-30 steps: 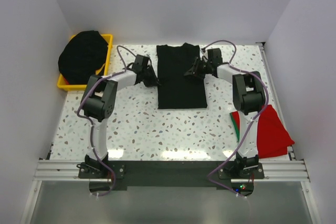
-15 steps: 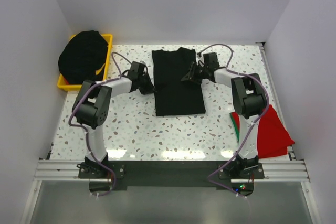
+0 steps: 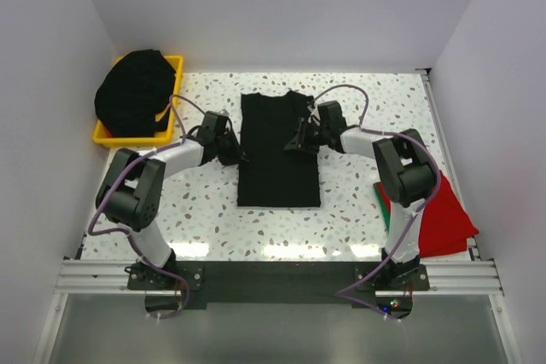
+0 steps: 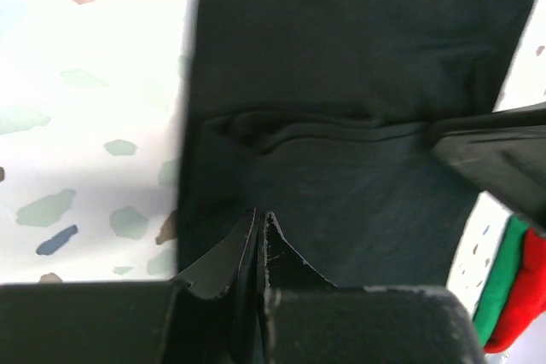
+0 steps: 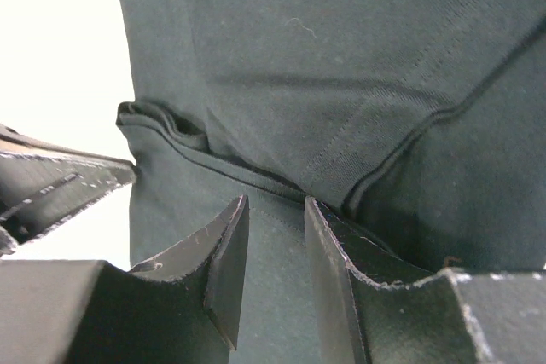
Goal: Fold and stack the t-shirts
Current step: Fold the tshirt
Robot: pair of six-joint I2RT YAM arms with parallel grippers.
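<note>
Black t-shirt lies flat mid-table as a long narrow rectangle, sleeves already folded in and collar end toward the far wall. Against the two earlier overhead frames, the whole shirt has slid toward the near edge and slightly left, with its shape holding and no visible bunching. Left gripper is at the shirt's left edge; in the left wrist view its fingers are pinched tight on a tuck of cloth. Right gripper sits on the right portion; in the right wrist view its jaws are closed down to a narrow slot with the hem fold running into it, so judged to be gripping. Reading: both arms are dragging the shirt closer, probably to bring it within reach for the crosswise fold. Still to do are that fold, then stacking. Red t-shirt lies at the table's right edge, well apart. More black shirts are heaped in the yellow bin, far left.
</note>
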